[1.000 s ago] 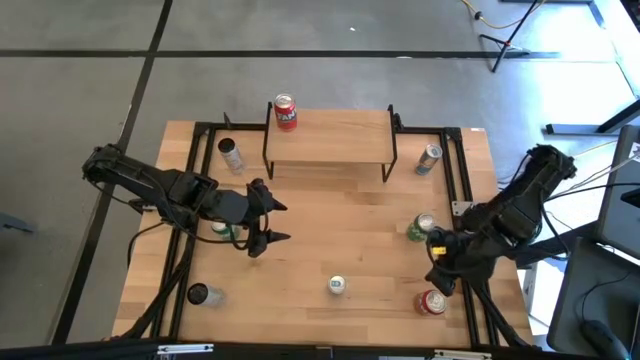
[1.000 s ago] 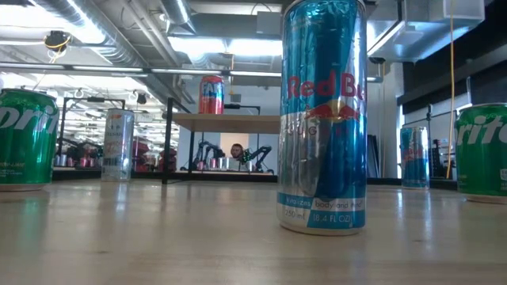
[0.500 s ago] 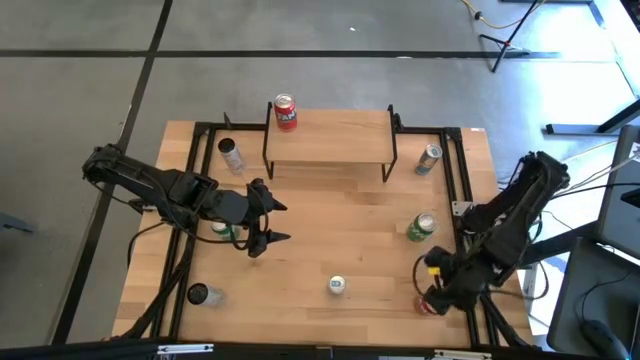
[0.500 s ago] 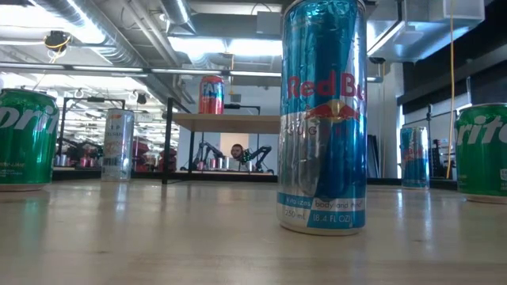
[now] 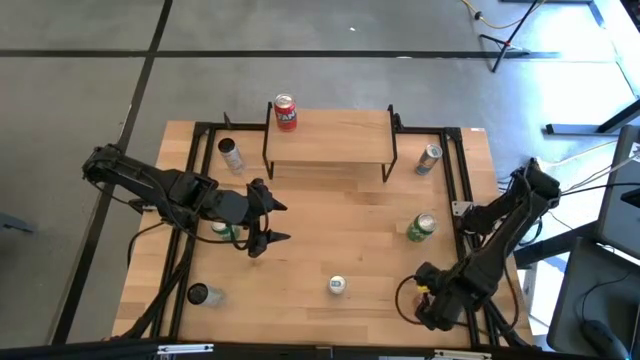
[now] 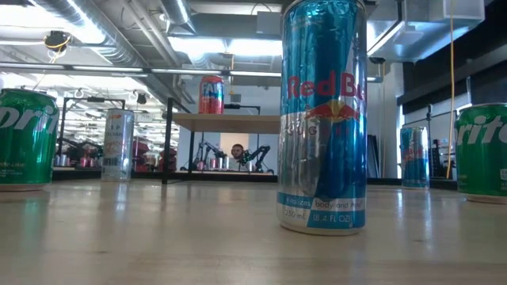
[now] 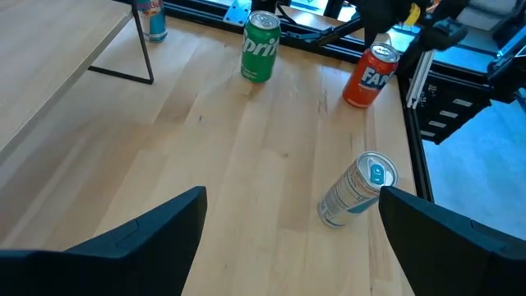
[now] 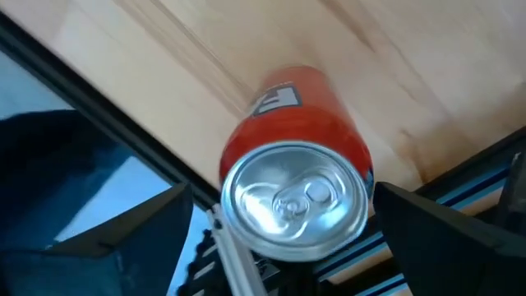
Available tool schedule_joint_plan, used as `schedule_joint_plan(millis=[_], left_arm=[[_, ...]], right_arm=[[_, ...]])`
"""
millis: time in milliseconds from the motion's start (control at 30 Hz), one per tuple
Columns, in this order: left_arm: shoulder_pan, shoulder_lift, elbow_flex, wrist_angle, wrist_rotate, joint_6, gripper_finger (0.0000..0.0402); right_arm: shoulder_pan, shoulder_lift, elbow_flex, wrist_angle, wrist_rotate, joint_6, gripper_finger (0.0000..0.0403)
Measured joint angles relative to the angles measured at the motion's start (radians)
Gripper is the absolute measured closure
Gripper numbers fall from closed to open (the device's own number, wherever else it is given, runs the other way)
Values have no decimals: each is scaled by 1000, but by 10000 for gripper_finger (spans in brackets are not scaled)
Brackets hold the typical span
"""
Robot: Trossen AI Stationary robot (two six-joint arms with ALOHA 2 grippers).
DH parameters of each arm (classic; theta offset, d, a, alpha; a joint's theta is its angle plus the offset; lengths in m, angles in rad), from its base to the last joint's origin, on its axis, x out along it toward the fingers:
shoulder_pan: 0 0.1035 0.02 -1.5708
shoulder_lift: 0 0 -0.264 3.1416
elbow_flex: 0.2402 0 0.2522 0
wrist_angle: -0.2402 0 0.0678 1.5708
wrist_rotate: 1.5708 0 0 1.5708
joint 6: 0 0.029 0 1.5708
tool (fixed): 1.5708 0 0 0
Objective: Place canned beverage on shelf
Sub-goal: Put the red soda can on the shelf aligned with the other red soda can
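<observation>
Wood worktop [image 5: 330, 240], shelf [image 5: 330, 137] at the far edge with one red can [image 5: 286, 112] up; right tool [image 8: 283, 215] wide open, straddling the orange can [image 8: 294, 168] at the near-right corner, probably lining up a grasp; left tool [image 5: 270, 214] open, empty, waiting mid-left.

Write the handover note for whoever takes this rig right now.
Right gripper: open, straddling the orange Fanta can at the table's near right corner, not gripping.
Left gripper: open, empty, waiting over the table's left-middle.
Shelf: at the far edge, one red can on its left end.
Left: close on the Fanta can and shelve it; other cans stand around the table.
</observation>
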Motion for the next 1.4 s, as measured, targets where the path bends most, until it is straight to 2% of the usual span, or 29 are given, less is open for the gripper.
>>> schedule_joint_plan(millis=[267, 533, 667, 833, 933, 1033, 1233, 1400], left_arm=[[0, 0, 0, 0, 7, -5, 55], [0, 0, 0, 1, 11, -25, 55], [0, 0, 0, 1, 13, -25, 55], [0, 0, 0, 1, 13, -24, 55], [0, 3, 0, 1, 14, -25, 55], [0, 9, 0, 1, 27, -25, 55], [-6, 46, 0, 2, 46, -42, 55], [-12, 74, 0, 2, 66, -61, 55]], right_arm=[[0, 52, 0, 2, -6, -83, 49], [-2, 55, 2, -1, -3, -212, 148], [-2, 59, 27, -11, 15, -286, 151], [-30, 56, 128, -94, 124, -413, 151], [-97, 57, 183, -151, 198, -538, 151], [-202, 56, 215, -149, 224, -702, 151], [-435, 65, 220, -149, 203, -1018, 151], [-578, 117, 220, -121, 159, -1230, 151]])
